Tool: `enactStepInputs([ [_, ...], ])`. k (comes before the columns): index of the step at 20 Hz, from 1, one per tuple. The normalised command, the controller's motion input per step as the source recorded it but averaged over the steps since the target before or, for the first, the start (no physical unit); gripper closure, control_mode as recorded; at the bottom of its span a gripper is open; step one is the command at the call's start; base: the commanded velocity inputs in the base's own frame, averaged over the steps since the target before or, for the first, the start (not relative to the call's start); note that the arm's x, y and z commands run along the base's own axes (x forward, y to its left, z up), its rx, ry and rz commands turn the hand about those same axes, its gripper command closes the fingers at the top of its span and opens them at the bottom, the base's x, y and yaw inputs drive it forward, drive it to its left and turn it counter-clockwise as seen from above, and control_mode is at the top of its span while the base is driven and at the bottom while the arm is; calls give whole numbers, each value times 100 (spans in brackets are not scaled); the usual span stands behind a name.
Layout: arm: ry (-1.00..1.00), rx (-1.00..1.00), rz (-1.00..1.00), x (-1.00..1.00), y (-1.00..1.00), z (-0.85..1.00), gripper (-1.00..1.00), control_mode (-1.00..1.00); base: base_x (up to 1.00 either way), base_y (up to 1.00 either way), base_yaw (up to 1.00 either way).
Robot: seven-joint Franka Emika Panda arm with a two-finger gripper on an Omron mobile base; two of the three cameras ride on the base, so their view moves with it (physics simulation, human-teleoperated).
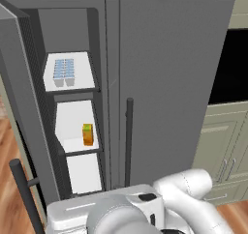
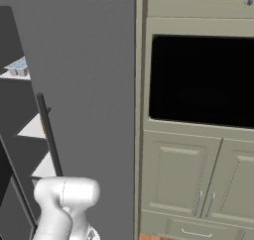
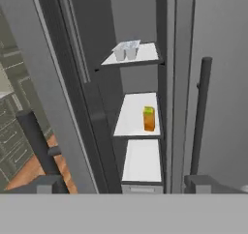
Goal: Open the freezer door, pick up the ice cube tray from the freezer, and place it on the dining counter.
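I see the freezer (image 1: 72, 107) standing open, its freezer door (image 1: 22, 112) swung out to the left. The ice cube tray (image 1: 64, 69) sits on the top white shelf inside the freezer, above the shelf holding a small orange carton (image 1: 87, 134). My hand view looks straight into the freezer, with the gripper (image 3: 126, 184) spread wide and holding nothing, well short of the tray. The right base view best shows the black wall oven (image 2: 201, 80) to the right of the freezer.

The freezer door (image 1: 22, 107) looks matt grey, its shelves (image 1: 77, 126) smooth white, the floor (image 1: 7, 160) wood.
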Motion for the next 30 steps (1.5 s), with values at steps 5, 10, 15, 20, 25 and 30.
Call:
enactStepInputs([
  [5, 0, 11, 23, 0, -95, 38, -100, -100, 0, 0, 0],
  [10, 0, 12, 37, 11, -71, 20, -100, -100, 0, 0, 0],
  [15, -1, 9, 43, 40, -26, 1, -100, -100, 0, 0, 0],
  [20, -11, 0, 36, 31, 0, -7, -100, -100, 0, 0, 0],
  [25, -30, 0, 30, 9, 10, -24, -100, -100, 0, 0, 0],
  [30, -31, 0, 28, 37, 0, -37, -100, -100, 0, 0, 0],
])
